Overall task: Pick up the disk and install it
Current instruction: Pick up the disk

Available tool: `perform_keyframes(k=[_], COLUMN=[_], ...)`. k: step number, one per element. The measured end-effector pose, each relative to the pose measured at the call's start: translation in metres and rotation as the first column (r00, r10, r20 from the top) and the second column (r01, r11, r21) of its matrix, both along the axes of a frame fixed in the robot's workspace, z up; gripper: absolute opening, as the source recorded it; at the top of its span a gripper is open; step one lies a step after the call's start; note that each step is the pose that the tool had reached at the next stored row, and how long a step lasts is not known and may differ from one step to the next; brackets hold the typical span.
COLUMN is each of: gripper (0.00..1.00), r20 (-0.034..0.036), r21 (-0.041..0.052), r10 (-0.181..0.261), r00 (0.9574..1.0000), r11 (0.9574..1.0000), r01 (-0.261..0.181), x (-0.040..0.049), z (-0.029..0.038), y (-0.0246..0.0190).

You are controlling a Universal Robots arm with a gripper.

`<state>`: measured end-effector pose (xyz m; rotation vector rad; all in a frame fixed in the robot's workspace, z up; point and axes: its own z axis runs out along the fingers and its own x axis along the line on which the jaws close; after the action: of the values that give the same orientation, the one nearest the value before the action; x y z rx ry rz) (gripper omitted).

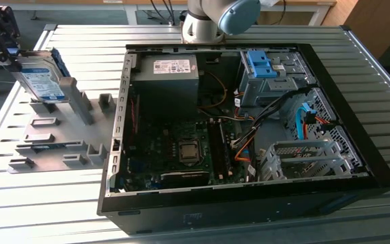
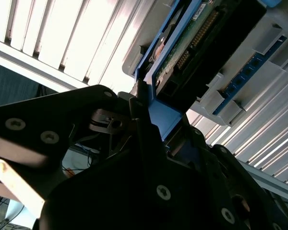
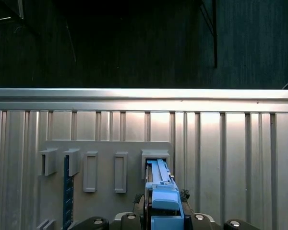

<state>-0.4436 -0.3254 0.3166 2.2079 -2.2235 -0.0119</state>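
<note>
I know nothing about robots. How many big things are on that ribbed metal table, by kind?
Open computer case: 1
Grey slotted rack: 1
Disk, held by the gripper: 1
Total: 3

Bright glare on ribbed table [image 1: 46, 203]; computer case [image 1: 249, 216] interior shadowed; first wrist view's background dark.

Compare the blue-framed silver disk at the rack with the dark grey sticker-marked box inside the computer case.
The blue-framed silver disk stands on edge at the grey rack, outside the black computer case; the dark grey box sits inside it. The disk is thin; the box is bulkier. Both are rectangular and carry a label.
</note>
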Motion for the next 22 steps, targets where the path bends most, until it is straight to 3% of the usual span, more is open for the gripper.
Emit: perform_keyframes(k=[13, 22], gripper=[0.37, 0.37], r20=[0.0, 0.0], r21=[0.0, 0.0], r10=[0.0, 0.0], r00=[1.0, 1.0], r11=[1.0, 1.0], r01=[0.0, 0.0], x=[0.0, 0.0], z=[0.0078, 0.0091], y=[0.0, 0.0])
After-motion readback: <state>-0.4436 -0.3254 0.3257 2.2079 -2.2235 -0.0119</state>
